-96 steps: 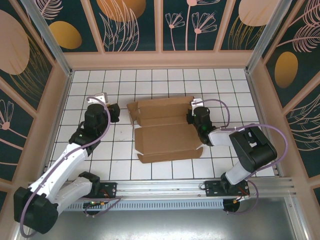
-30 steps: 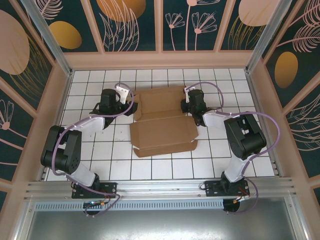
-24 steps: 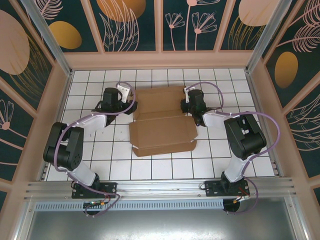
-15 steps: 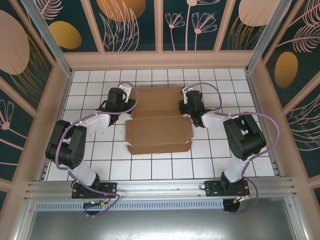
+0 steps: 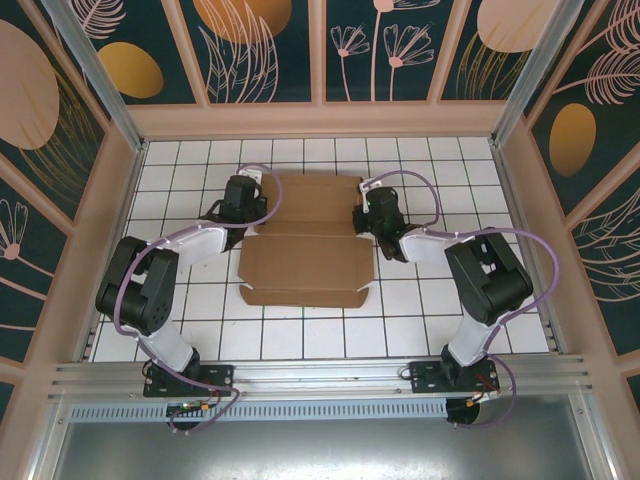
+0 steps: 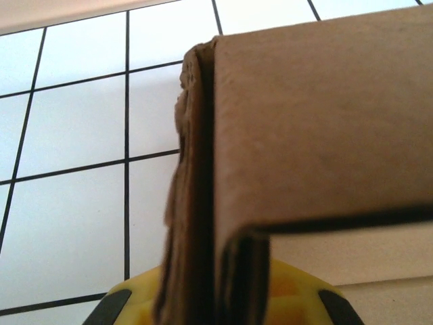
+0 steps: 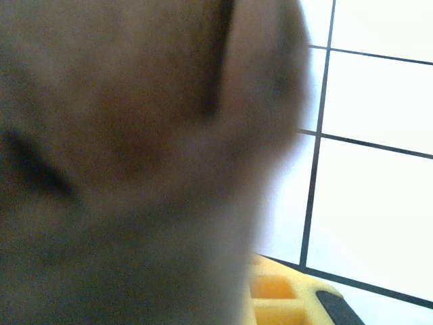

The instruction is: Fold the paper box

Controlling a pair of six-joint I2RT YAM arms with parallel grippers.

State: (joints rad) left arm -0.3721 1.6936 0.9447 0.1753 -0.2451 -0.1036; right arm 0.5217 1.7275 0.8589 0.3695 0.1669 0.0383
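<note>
The box (image 5: 305, 262) lies mid-frame on the bench (image 5: 300, 338), partly folded. The left gripper (image 5: 250, 207) and right gripper (image 5: 371, 218) are clamped on its upper-left and upper-right edges. The next move is probably to release both sides.

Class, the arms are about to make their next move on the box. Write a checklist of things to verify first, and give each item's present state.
1. Left gripper shut on the box: ok. Cardboard sits between its fingers.
2. Right gripper shut on the box's right edge: ok, though the wrist close-up is blurred.
3. Box folded up: not ok. The near panel lies flat on the table.
4. Box away from the walls: ok. White tiles show on every side.
5. Gripped left edge neat: not ok. One layer looks ragged.
</note>
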